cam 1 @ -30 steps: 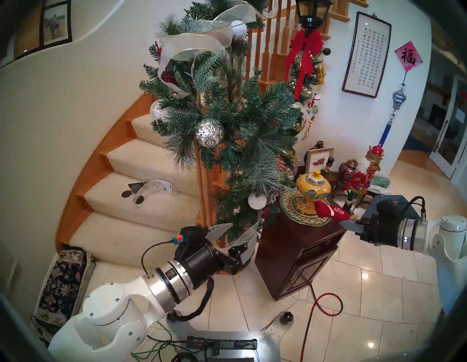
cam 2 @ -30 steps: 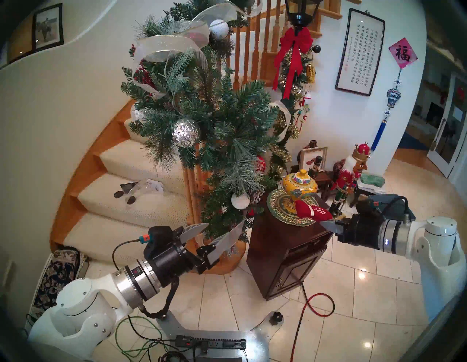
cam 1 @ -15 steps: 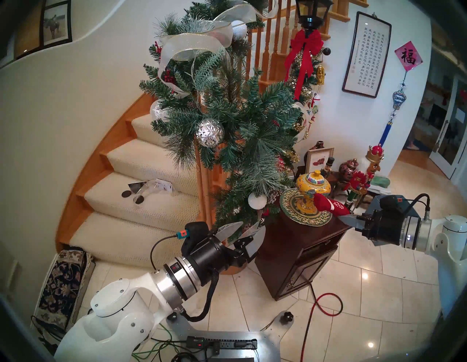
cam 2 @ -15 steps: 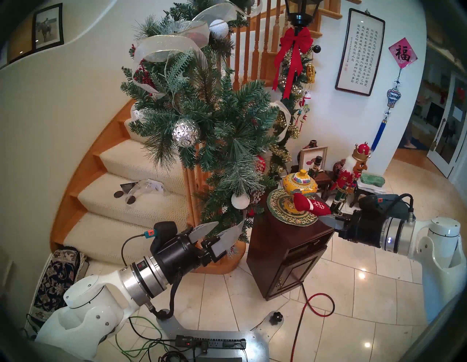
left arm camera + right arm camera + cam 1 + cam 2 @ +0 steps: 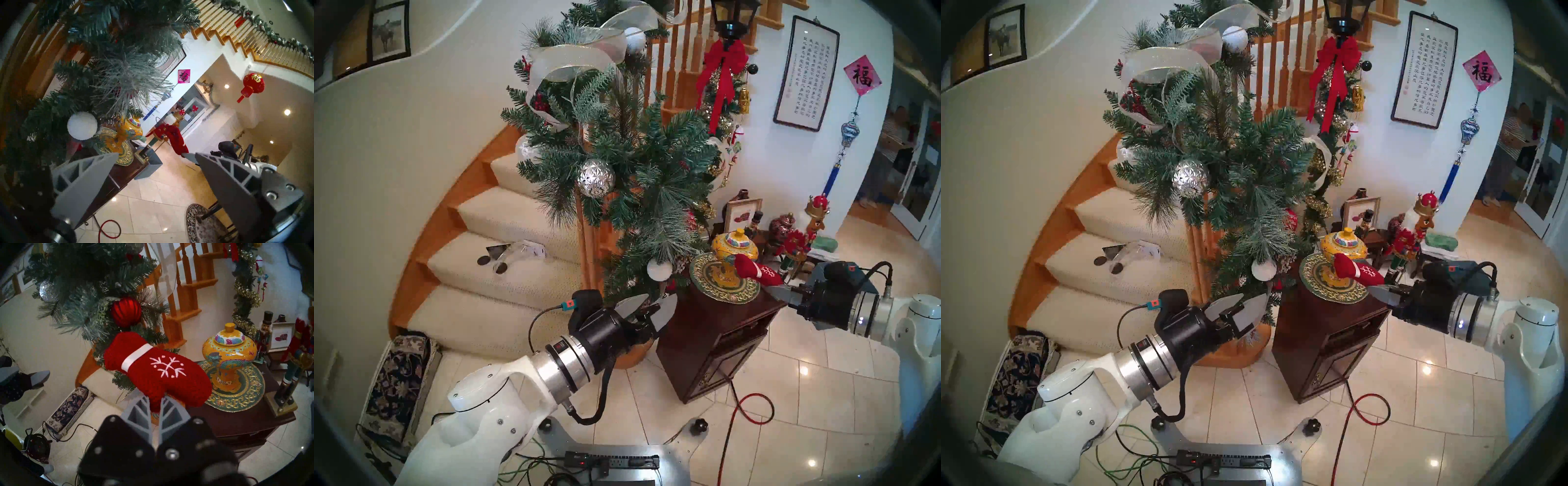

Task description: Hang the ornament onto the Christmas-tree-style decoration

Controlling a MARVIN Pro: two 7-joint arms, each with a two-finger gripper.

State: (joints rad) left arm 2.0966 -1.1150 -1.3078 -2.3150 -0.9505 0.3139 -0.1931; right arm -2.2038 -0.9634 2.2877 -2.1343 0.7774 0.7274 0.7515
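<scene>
The ornament (image 5: 759, 273) is a red mitten with a white cuff and snowflake. My right gripper (image 5: 772, 290) is shut on its thumb end and holds it just above the plate on the cabinet. The right wrist view shows the ornament (image 5: 158, 372) close up, with the right gripper (image 5: 155, 400) pinching its lower edge. The Christmas-tree-style decoration (image 5: 629, 163), a bushy frosted garland with silver ribbon, hangs down the stair post to the ornament's left. My left gripper (image 5: 660, 298) stands open at the garland's lower tip, holding nothing. In the left wrist view the left gripper (image 5: 156, 154) faces the ornament (image 5: 176, 140).
A dark wooden cabinet (image 5: 714, 339) carries a green-gold plate (image 5: 707, 281) and a yellow lidded jar (image 5: 734, 247). Nutcracker figures (image 5: 795, 247) stand behind it. A white snowy ball (image 5: 659, 269) and a faceted silver ball (image 5: 596, 178) hang in the garland. A red cable (image 5: 751, 407) loops on the tile floor.
My left arm has reached forward and to the right, bringing its open gripper to the garland's lower tip. The right gripper has lifted the mitten slightly and shifted it left.
</scene>
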